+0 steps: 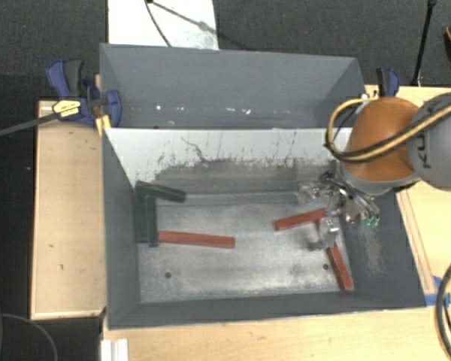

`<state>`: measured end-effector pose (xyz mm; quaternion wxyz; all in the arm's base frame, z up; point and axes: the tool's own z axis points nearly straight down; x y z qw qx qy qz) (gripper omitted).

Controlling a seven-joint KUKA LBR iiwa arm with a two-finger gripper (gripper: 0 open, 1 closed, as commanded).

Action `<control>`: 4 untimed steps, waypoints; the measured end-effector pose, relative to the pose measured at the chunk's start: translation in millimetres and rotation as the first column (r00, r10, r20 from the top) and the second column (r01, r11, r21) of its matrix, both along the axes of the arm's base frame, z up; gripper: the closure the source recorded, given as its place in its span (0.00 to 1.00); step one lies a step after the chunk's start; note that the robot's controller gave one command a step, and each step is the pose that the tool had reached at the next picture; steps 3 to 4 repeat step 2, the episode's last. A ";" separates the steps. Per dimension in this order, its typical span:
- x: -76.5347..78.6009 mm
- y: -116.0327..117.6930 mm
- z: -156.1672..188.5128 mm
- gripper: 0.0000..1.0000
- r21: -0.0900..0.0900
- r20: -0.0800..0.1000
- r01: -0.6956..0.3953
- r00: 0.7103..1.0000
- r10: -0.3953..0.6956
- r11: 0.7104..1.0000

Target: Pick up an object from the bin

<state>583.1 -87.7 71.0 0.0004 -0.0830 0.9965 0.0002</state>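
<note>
My gripper (329, 215) hangs low over the right part of the bin floor. A short red stick (298, 220) lies slanted just to its left, and the stick's right end runs under the gripper's metal parts. A second red stick (340, 268) lies just below the gripper, pointing towards the bin's front right corner. Whether either stick is gripped is hidden.
A longer red stick (196, 239) lies flat at the left centre of the floor. Beside it, near the left wall, a dark green L-shaped block (146, 213) rests. The arm with its orange cover comes in over the right wall.
</note>
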 end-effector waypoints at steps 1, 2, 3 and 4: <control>0.1 0.2 0.0 1.00 0.000 0.000 0.001 1.000 -0.001 1.000; 9.4 -33.5 159.0 1.00 -0.006 0.009 -0.302 0.953 0.302 0.953; 9.4 -33.5 159.0 1.00 -0.006 0.009 -0.302 0.953 0.302 0.953; 9.4 -33.5 159.0 1.00 -0.006 0.009 -0.302 0.953 0.302 0.953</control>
